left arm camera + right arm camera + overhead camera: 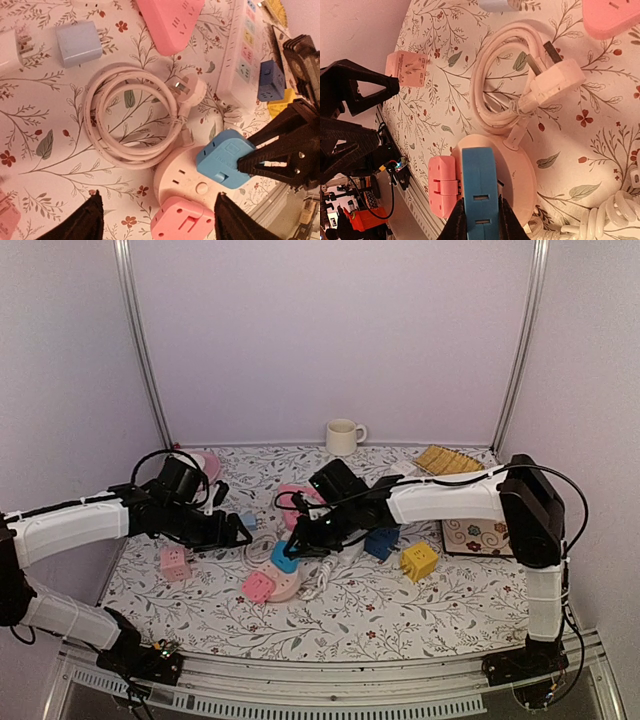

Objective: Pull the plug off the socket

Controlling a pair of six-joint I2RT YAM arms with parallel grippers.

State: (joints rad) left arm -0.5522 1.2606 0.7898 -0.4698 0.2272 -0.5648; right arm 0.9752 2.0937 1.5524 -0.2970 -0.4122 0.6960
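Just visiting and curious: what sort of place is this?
Likely a robot test booth: plain walls enclose a floral table, the right gripper clamps a blue plug on a round socket, and spare adapters lie around.

End effector (480,216) tight around blue plug (479,172)

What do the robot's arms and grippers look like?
The left arm and right arm are slim, with white-covered links and black joints and bases. Thin black cables loop along them. The left gripper and right gripper are black, with angular, tapering fingers. No markings are legible.
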